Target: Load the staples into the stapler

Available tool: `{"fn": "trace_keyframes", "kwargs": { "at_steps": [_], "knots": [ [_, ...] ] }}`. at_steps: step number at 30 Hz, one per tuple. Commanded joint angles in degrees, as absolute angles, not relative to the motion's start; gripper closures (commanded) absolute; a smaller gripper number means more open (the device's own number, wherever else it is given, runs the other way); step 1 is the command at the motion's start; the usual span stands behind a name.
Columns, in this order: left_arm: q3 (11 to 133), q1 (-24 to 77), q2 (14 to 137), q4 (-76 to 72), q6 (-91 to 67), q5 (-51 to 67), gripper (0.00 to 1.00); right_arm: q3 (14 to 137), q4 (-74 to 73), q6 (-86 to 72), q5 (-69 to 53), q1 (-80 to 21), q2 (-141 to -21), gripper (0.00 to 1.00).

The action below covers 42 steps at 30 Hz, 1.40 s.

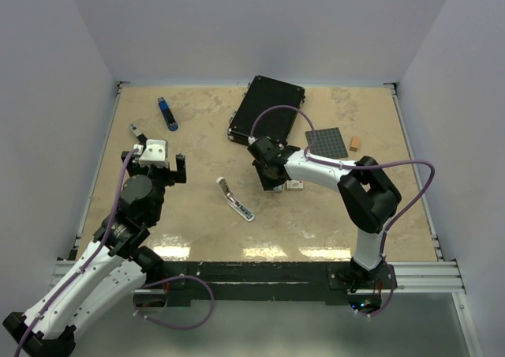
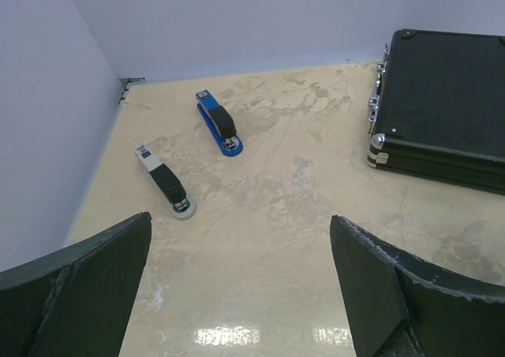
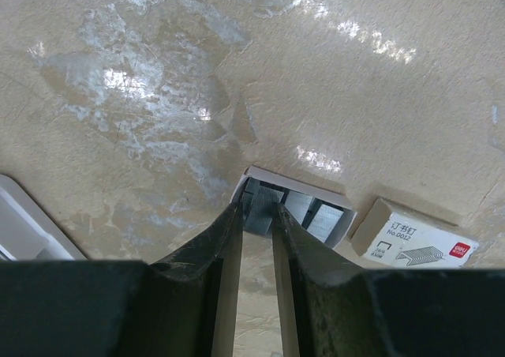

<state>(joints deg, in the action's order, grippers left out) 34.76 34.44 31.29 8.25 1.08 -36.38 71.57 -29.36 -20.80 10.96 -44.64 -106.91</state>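
Apparently the right gripper (image 3: 259,208) is closing on staples (image 3: 313,215) in their open box (image 3: 296,182), to lift them out; the left gripper (image 2: 241,219) stands wide.

Right claw (image 3: 258,212) closing on staples (image 3: 262,201) in their open white tray (image 3: 298,182), printed sleeve (image 3: 414,242) just beside.

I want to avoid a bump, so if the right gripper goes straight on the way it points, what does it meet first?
The staples in the open white tray, right at the right gripper's tips; whether it touches them is unclear. The printed box sleeve lies off to one side.
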Motion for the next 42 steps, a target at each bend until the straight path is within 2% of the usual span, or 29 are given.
{"fn": "trace_keyframes", "kwargs": {
  "at_steps": [1, 6, 18, 28, 42],
  "knots": [
    [34.5, 33.9, 31.4, 7.6, 0.4, -35.9, 0.0, 73.0, -29.4, -19.6, 9.7, -45.2, -105.8, 0.74],
    [34.5, 33.8, 31.3, 7.6, 0.5, -35.9, 0.0, 73.3, -29.0, -18.5, 5.5, -45.2, -104.9, 0.76],
    [34.5, 33.8, 31.1, 7.7, 0.5, -35.6, 0.0, 72.9, -29.1, -19.4, 9.5, -45.2, -102.1, 0.78],
    [34.5, 33.9, 31.4, 7.7, 0.4, -35.6, 0.0, 73.4, -30.9, -21.2, 12.1, -45.2, -104.5, 0.73],
    [34.5, 33.8, 31.6, 7.9, 0.4, -35.4, 0.0, 73.9, -30.6, -21.1, 11.0, -45.6, -106.7, 0.72]
  ]
}}
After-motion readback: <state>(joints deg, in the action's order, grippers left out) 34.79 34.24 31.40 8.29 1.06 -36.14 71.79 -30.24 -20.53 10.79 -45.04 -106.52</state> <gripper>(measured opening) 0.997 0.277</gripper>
